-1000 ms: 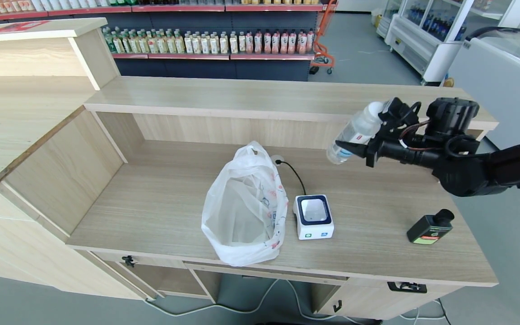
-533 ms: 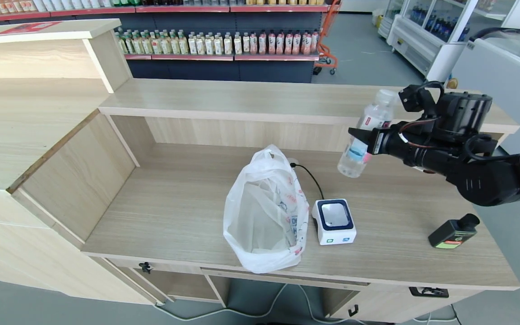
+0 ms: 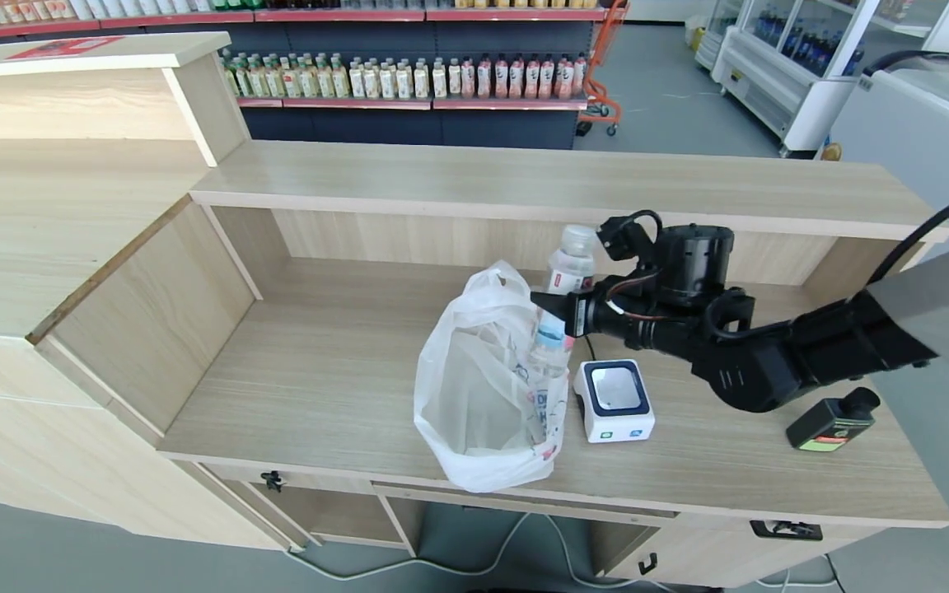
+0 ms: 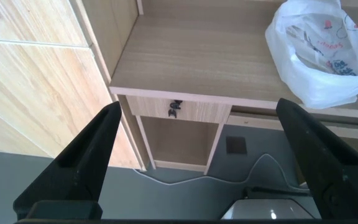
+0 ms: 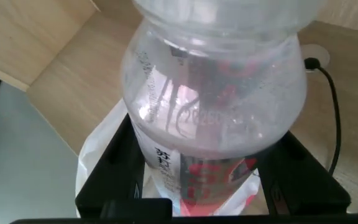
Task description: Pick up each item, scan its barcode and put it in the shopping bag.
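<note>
1. The counter [image 3: 318, 371] carries every item of the task.
2. The bag [image 3: 474, 395] stands near the front edge with its mouth gaping upward, just beside the scanner.
3. The right gripper [image 3: 561, 317] hangs over the bag's scanner-side rim, its jaws clamped on the bottle's labelled middle.
4. The left gripper [image 4: 199, 106] is held up, in front of the counter, its jaws spread wide and holding nothing.
5. The bottle [image 3: 561, 288] is clear and upright, cap up. Its base dips at the bag's rim, but I cannot tell whether it is inside or just behind the plastic.
6. The scanner [image 3: 613, 399] faces up, right of the bag.
7. A dark bottle [image 3: 830, 418] lies well apart, near the right front corner.
8. The step in hand looks like bagging the clear bottle. The next move calls for bringing it over the mouth's middle, lowering it past the limp rim, then letting go. A snagged rim could tip the bag.
</note>
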Controlling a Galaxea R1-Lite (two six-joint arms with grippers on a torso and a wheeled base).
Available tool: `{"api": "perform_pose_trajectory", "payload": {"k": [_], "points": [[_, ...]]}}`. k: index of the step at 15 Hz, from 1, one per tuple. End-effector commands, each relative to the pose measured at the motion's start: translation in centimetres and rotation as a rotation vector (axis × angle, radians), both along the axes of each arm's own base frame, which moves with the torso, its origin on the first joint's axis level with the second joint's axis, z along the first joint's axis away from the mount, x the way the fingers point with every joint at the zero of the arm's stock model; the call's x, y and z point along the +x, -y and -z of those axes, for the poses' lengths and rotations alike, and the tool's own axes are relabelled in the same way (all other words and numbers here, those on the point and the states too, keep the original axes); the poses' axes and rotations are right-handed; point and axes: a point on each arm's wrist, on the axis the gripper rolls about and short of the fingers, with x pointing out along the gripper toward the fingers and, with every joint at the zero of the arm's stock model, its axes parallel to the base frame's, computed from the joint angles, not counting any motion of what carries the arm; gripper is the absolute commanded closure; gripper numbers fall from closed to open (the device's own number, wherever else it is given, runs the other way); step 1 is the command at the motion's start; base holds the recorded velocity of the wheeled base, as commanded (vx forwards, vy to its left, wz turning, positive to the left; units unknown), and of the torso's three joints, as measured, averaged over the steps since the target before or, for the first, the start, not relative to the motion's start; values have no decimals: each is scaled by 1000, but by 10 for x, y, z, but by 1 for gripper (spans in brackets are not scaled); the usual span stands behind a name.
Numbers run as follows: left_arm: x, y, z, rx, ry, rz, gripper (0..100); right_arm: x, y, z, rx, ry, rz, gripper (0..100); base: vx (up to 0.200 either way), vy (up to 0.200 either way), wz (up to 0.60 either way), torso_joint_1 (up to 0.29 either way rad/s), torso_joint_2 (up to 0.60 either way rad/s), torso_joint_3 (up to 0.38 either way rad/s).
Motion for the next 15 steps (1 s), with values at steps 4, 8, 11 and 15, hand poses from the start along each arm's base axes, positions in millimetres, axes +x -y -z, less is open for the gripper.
{"api": "perform_pose_trajectory", "payload": {"k": [4, 8, 11, 15], "points": [[0, 0, 0, 2, 2, 0, 0, 15, -47, 71, -108, 17, -92, 100, 0, 0, 0, 0, 0, 0], [0, 0, 0, 2, 1, 0, 0, 22, -54, 107, -195, 129, -114, 100, 0, 0, 0, 0, 0, 0], [0, 0, 0, 2, 1, 0, 0, 21, -59, 121, -212, 156, -126, 100, 0, 0, 0, 0, 0, 0], [0, 0, 0, 3, 2, 1, 0, 12, -78, 137, -212, 184, -165, 100, 0, 0, 0, 0, 0, 0]]}}
